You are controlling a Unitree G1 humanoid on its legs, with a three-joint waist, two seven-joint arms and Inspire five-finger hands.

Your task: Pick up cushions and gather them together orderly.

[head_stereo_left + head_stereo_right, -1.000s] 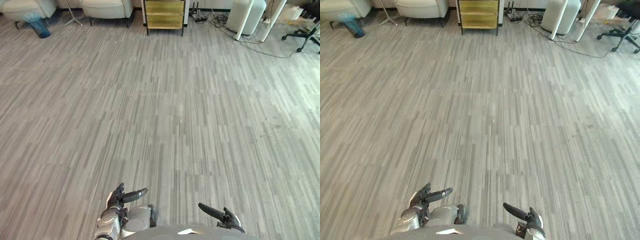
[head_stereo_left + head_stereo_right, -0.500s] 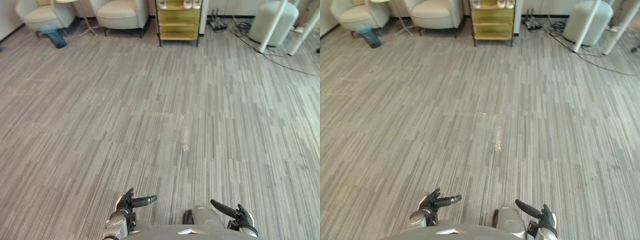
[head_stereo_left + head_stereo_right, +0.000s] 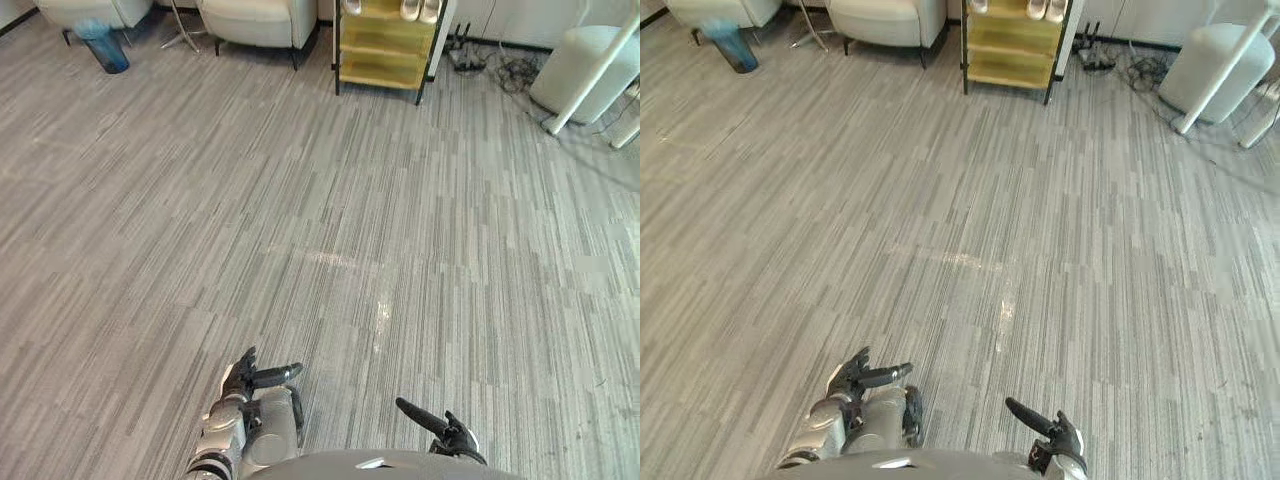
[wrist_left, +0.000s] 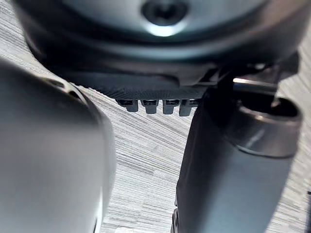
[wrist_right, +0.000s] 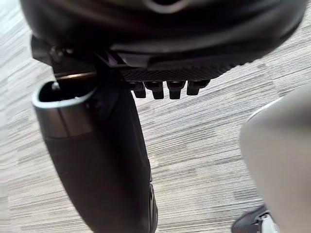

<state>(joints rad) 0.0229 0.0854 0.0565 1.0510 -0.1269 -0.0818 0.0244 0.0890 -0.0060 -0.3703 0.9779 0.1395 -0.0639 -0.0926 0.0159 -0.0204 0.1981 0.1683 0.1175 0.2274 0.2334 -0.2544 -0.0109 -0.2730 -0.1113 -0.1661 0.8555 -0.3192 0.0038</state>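
Note:
My left hand (image 3: 244,376) hangs low at the near edge of the eye views, over the grey striped floor, with its thumb stretched out and its fingers relaxed. It holds nothing. My right hand (image 3: 446,433) hangs just as low to the right, thumb pointing left, also with nothing in it. In the left wrist view the left hand's thumb (image 4: 232,165) stands straight beside a row of fingers (image 4: 156,105), with bare floor past them. The right wrist view has the right thumb (image 5: 102,160) and fingers (image 5: 165,89) in the same relaxed pose.
Far ahead stand a pale armchair (image 3: 262,20) and part of a second (image 3: 95,8), with a blue bin (image 3: 105,50) beside it. A yellow shelf unit (image 3: 385,45) holds shoes. A pale round pouf (image 3: 585,60), white poles and loose cables (image 3: 495,65) lie far right.
The whole picture has shifted, so the camera has moved; the furniture at the far side sits differently in view. Both hands keep their low, relaxed pose.

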